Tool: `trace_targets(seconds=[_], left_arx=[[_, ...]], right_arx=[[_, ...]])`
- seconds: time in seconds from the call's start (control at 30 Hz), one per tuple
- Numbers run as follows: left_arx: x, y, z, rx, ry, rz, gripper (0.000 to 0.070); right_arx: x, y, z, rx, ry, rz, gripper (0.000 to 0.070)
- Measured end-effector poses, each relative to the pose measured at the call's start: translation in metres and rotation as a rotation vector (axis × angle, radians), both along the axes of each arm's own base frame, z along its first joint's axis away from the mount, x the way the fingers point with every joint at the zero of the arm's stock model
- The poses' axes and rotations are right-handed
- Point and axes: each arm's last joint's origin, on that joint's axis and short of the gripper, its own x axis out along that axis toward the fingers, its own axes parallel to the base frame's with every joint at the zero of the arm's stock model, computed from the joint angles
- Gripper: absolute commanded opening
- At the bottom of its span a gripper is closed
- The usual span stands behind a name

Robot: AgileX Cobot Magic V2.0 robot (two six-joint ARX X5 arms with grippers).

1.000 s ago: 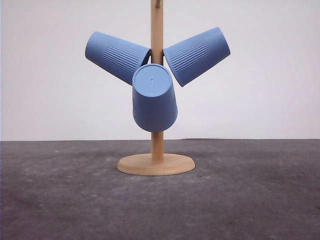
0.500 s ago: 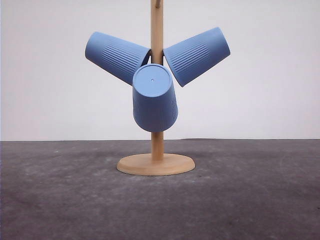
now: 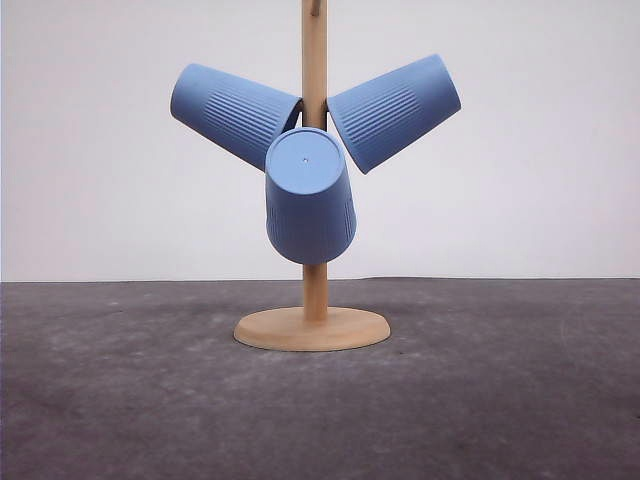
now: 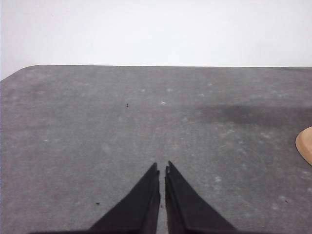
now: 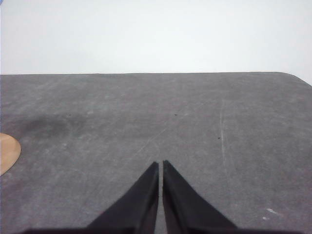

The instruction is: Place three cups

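Observation:
Three light-blue ribbed cups hang upside down on a wooden rack in the front view. One cup (image 3: 233,112) slants out to the left, another cup (image 3: 394,109) slants out to the right, and the third cup (image 3: 309,196) points its base toward the camera. My left gripper (image 4: 162,168) is shut, with nothing between its black fingers, above bare table. My right gripper (image 5: 161,164) is shut and holds nothing as well.
The rack's wooden post (image 3: 314,60) rises from a round wooden base (image 3: 312,329) on the dark grey table (image 3: 500,400). An edge of that base (image 4: 305,145) appears in the left wrist view, and the base edge (image 5: 7,152) also in the right wrist view. A white wall stands behind.

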Motion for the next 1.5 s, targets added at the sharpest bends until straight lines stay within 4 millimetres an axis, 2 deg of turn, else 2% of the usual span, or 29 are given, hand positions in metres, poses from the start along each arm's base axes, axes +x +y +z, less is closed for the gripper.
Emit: trace_targets(seconds=[1.5], left_arx=[[0.0, 0.0, 0.0, 0.0, 0.0, 0.0, 0.0]], right_arx=[[0.0001, 0.0001, 0.0015, 0.005, -0.016, 0.0, 0.0012]])
